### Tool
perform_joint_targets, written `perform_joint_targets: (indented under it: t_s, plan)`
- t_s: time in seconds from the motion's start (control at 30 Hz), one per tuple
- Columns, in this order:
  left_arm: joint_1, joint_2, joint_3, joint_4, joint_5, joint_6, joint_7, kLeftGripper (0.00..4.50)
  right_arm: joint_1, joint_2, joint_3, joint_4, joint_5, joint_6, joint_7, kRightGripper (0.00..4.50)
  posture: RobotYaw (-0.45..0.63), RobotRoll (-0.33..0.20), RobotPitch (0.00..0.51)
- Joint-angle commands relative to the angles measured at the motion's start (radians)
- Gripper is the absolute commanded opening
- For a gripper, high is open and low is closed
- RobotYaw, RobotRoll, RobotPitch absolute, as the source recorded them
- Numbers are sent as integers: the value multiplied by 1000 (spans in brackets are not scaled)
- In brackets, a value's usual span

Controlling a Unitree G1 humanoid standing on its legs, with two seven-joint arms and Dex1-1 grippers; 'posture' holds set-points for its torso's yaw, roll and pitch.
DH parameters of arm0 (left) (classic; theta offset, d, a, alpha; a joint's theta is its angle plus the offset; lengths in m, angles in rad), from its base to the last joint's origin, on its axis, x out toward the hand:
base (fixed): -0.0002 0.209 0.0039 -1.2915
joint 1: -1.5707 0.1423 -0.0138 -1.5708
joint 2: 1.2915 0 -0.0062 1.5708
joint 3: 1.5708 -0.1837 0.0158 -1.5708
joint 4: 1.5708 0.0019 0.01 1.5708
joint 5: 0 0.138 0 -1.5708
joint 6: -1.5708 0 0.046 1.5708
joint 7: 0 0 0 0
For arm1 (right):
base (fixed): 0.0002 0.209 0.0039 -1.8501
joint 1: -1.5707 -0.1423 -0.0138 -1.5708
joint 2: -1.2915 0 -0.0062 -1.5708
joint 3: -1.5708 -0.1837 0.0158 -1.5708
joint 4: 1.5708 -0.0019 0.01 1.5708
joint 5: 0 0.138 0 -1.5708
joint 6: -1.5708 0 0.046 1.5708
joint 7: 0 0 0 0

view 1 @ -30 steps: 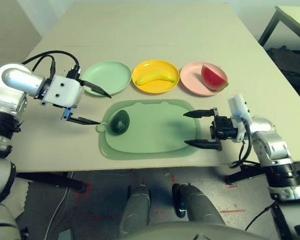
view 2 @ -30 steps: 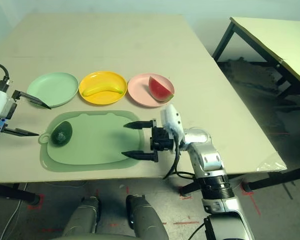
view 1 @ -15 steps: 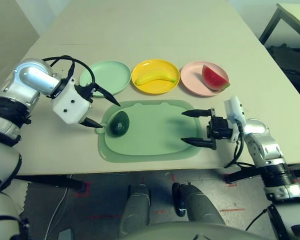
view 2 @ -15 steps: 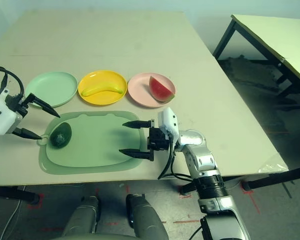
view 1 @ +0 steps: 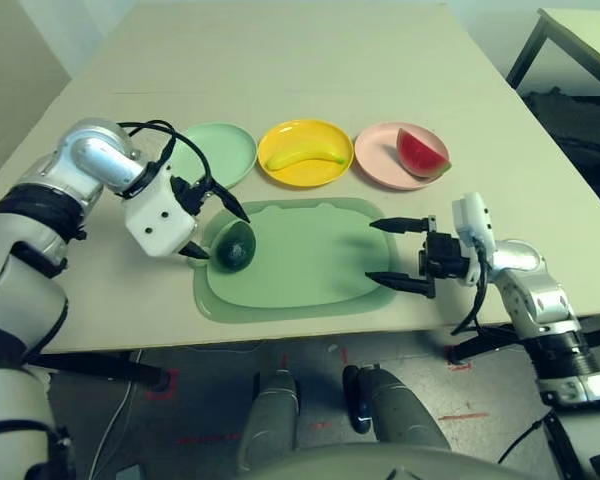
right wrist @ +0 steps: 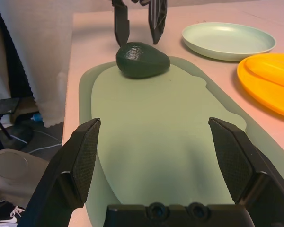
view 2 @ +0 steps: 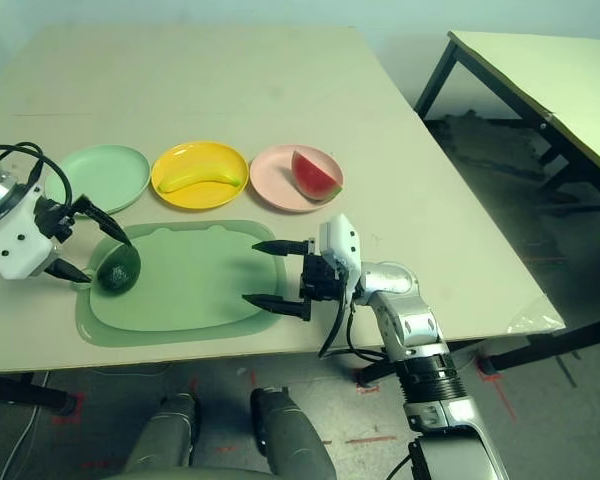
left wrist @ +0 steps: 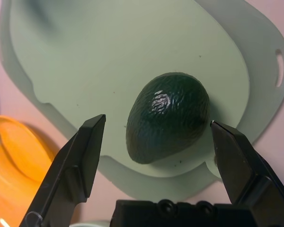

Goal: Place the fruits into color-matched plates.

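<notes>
The small dark green egg-shaped toy avocado (left wrist: 168, 116) lies on its side at the left end of the large pale green rounded-rectangle mat (view 1: 310, 265), near the mat's handle loop, on the beige tabletop (view 1: 310, 70). It looks like a light, rigid moulded piece with a pebbled, slightly glossy skin, so it should be neither fragile nor squashy, though the rounded shell could squirt out or roll under a careless pinch. In the left wrist view its long axis runs slantwise between the fingers, the broad end toward one finger and the narrower end angled down toward the other; the safest hold is probably across the short axis at the widest part of the belly, pads on opposite flanks. The left tool (left wrist: 158, 142) hangs just over it, released and spread wide, one fingertip on each side and neither touching. The right tool (view 1: 398, 254) rests spread wide and empty over the right end of the mat, pointing left and well apart from the fruit. Beyond the mat stand three round shallow plates in a row: the mint green plate (view 1: 230, 152) at the left is bare and near the avocado, the yellow plate (view 1: 280, 180) already holds the curved yellow toy banana (view 1: 302, 157), and the pale pink plate (view 1: 375, 165) holds the red toy watermelon wedge with green rind (view 1: 420, 152).
</notes>
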Motion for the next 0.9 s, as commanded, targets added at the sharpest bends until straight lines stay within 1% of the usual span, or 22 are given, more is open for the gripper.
perform_joint_targets:
  t_s: [0.03, 0.2, 0.4, 0.8, 0.9]
  plan:
    - [3, -19, -9, 21, 13, -22, -11, 4500, 24, -15, -13, -45, 22, 27, -21, 4477, -151, 0, 144]
    - [21, -29, -13, 34, 28, -43, -11, 4500, 45, -25, -12, -82, 34, 47, -46, 4477, -159, 0, 149]
    - [32, -38, -11, 29, 21, -37, -11, 4500, 56, -34, -8, -102, 40, 65, -58, 4477, -159, 0, 152]
    - [59, -24, -15, -7, -15, 11, -11, 4500, 61, -53, -4, -100, 36, 65, -54, 4477, -157, 0, 153]
    - [66, -16, -23, -25, -25, 28, -11, 3857, 60, -55, -2, -96, 34, 62, -53, 4500, -157, 0, 155]
